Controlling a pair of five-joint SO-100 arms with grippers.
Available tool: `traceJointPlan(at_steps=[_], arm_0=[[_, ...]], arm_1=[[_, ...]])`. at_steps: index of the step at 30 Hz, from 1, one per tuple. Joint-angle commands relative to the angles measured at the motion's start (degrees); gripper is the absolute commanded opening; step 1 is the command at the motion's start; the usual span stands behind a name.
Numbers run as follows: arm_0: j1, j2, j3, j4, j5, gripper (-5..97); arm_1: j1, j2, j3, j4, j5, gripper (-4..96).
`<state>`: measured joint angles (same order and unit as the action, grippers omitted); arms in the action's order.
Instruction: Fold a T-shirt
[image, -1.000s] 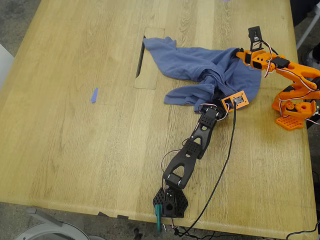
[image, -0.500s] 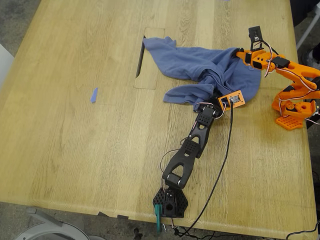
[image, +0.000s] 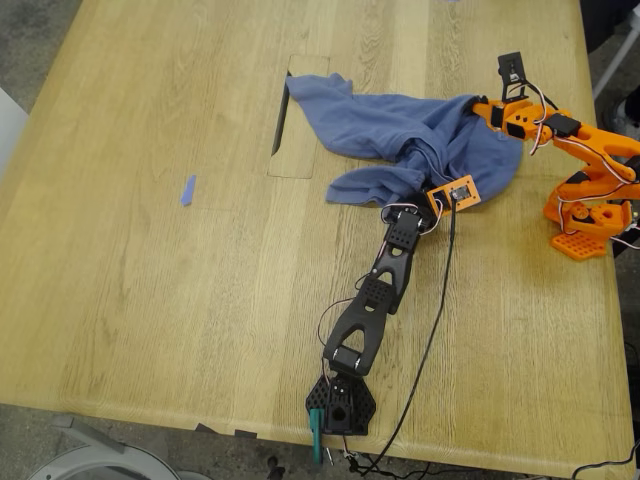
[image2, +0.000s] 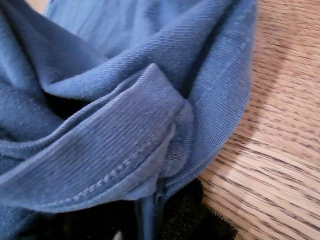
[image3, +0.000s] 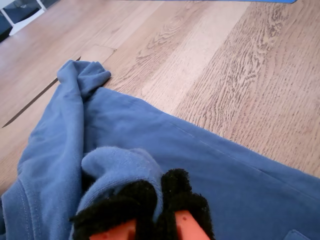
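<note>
The slate-blue T-shirt lies crumpled and stretched across the far part of the wooden table, toward the exterior view's right. My first gripper, on the black arm, is shut on a bunched hem fold of the T-shirt, with its black pads under the cloth. My second gripper, on the orange arm, is shut on a pinch of the T-shirt at the edge on the exterior view's right. Its foam-tipped orange fingers squeeze a small fold. No chest print shows.
A tiny blue scrap lies on the table at the exterior view's left. A rectangular cut-out panel sits under the shirt's far corner. The orange arm's base stands at the exterior view's right edge, the black arm's base at the near edge, with a black cable trailing.
My first gripper has drawn slightly toward the exterior view's left and farther up the table, dragging the shirt's near fold with it. The orange arm has stayed still.
</note>
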<state>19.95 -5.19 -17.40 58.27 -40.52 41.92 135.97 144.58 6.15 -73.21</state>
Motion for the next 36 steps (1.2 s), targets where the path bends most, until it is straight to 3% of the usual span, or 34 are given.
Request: traceJointPlan(at_steps=[1,8,27,36], arm_0=[[-8.96,-0.79,-1.93,0.09,-1.93,0],[-9.67,1.93,-2.02,1.32,-5.71,0],[-14.15,33.40,-2.02,0.88,-8.09,0],[-14.24,44.56,-2.02,-2.20,-8.35,0]], arm_1=[[0.00,3.34,-1.67,0.18,0.09,-0.1],[-0.35,5.62,-3.43,2.02,-0.09,-0.1],[-3.08,16.87,-11.43,3.87,-1.58,-0.1],[-3.52,16.08,-14.06,-4.13,-2.99,-0.1]])
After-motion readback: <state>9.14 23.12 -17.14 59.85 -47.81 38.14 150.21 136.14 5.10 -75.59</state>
